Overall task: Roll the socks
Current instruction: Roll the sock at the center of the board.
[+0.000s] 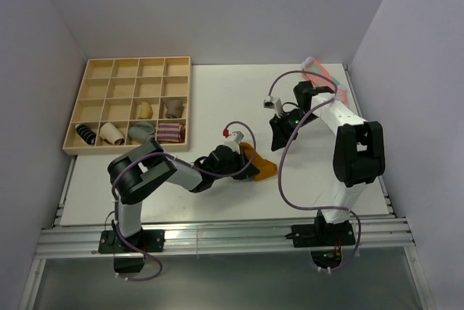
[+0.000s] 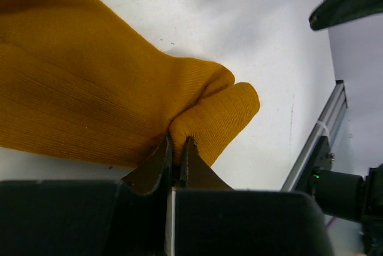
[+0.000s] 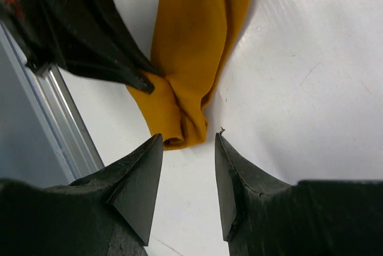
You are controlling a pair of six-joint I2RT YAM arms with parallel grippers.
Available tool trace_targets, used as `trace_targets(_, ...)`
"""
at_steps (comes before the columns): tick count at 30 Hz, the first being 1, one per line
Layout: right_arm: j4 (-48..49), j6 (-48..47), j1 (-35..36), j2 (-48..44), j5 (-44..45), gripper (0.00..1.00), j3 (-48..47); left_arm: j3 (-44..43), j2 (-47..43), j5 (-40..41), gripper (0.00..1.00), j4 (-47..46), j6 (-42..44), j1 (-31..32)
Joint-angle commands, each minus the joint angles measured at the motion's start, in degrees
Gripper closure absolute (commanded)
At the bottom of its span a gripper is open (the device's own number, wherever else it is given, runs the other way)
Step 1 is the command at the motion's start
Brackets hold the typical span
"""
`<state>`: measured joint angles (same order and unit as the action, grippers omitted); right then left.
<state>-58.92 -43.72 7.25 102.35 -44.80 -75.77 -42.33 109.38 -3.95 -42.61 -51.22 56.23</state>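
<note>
Mustard-orange sock flat on white surface, near the front middle, between both arms. Folded end pinched tight in left jaws. Right jaws spread apart, poised behind the sock, gripping nothing. Wooden tray of sock bundles well apart, far left.

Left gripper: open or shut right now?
Shut on the sock: in the left wrist view the left gripper pinches a fold of its mustard fabric, fingers almost touching.
</note>
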Motion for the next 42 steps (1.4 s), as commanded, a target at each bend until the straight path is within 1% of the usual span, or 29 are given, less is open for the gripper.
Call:
trace_targets(1,-1.11,-8.38,-0.13,-2.33,-1.52,0.53,1.50,1.64,2.59,-5.88,1.00,8.59,-3.26,-1.64)
trace_targets(8,-1.29,-13.23,1.10,-4.25,-0.21,0.51,5.27,-2.84,5.22,-13.71,1.00,14.83,-4.76,-4.89)
trace_targets(12,3.61,-12.96,4.43,-8.03,2.43,0.50,10.19,-3.81,6.45,-17.13,1.00,16.50,-5.99,-6.30)
trace_targets(16,6.87,-12.35,7.42,-11.29,4.63,0.49,13.97,-5.48,7.25,-18.81,1.00,19.31,-6.00,-7.18)
trace_targets(21,9.69,-12.09,9.36,-13.40,6.91,0.49,16.79,-6.19,7.69,-20.92,1.00,20.55,-6.43,-8.41)
trace_targets(24,13.20,-11.65,10.86,-14.72,9.11,0.49,18.90,-6.72,7.86,-22.24,1.00,21.16,-6.43,-8.77)
trace_targets(27,14.44,-11.82,12.26,-15.60,10.51,0.49,20.39,-6.80,8.39,-24.35,1.00,20.38,-7.13,-9.56)
trace_targets(42,16.37,-12.00,15.52,-14.54,13.16,0.50,23.12,-9.26,11.11,-28.75,1.00,21.08,-7.14,-11.75)
